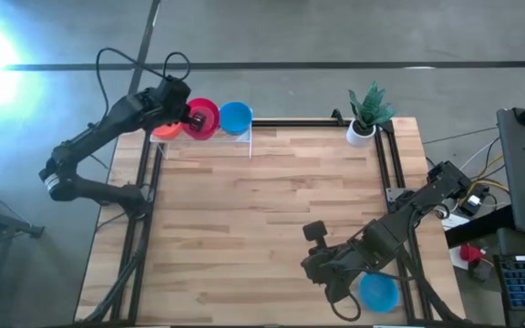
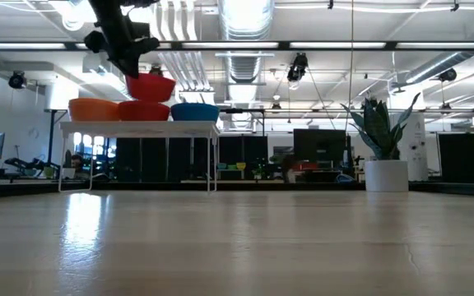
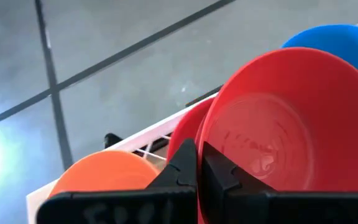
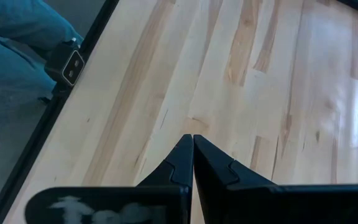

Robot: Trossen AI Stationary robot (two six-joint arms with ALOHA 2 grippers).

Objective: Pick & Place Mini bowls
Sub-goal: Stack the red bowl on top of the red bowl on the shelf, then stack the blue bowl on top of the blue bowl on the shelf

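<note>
Wooden tabletop (image 1: 262,219) holds a blue bowl near-right; at its far-left rack (image 2: 138,127), the left claw (image 3: 199,163) pinches a red bowl's (image 3: 291,118) rim, lifting it. Right claw (image 4: 192,152), closed empty, waits near-right.

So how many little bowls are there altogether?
5. An orange bowl, a red bowl and a blue bowl sit on the white rack; the left gripper holds a second red bowl above them; another blue bowl lies by the right arm. Nested ones may be hidden.
</note>
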